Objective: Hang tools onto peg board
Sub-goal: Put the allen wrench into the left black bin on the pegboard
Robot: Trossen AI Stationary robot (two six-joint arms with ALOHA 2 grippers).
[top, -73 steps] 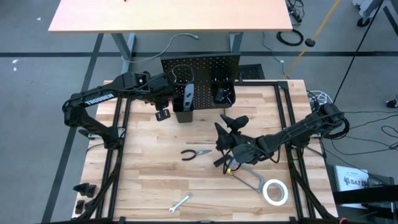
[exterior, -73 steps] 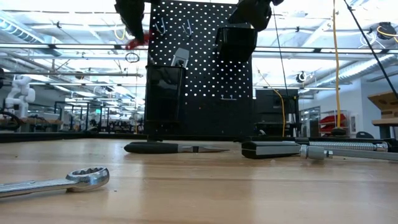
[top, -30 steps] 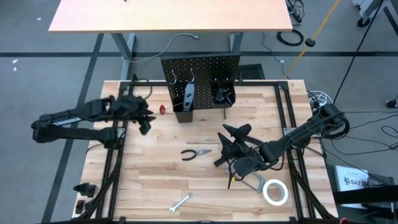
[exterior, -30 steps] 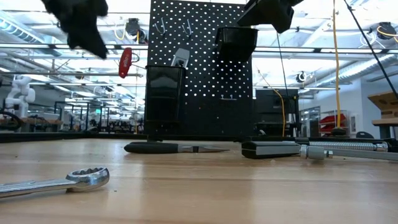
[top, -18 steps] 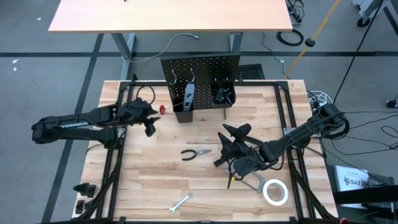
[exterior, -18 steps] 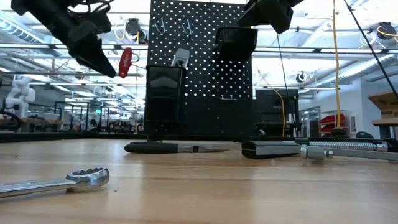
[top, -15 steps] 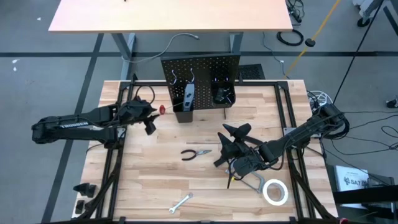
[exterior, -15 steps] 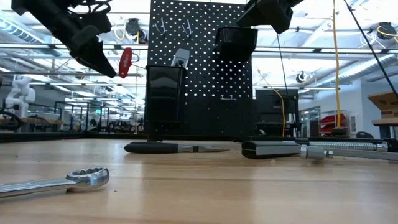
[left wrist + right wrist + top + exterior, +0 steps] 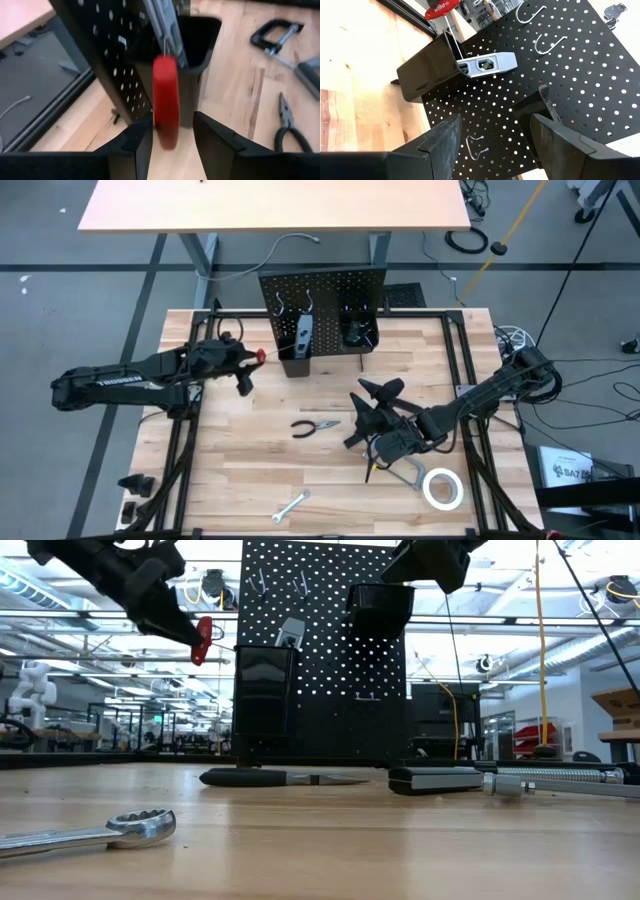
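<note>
Wooden table, peg board, blurred red-handled screwdriver between left end effector fingers

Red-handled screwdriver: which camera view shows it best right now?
Left wrist view: the red-handled screwdriver fills the centre, between the fingers. High view shows only a red dot; low view a small red handle; right wrist view the handle's end.

Matt black perforated metal peg board, glossy red plastic screwdriver handle, pale wood-grain tabletop.
</note>
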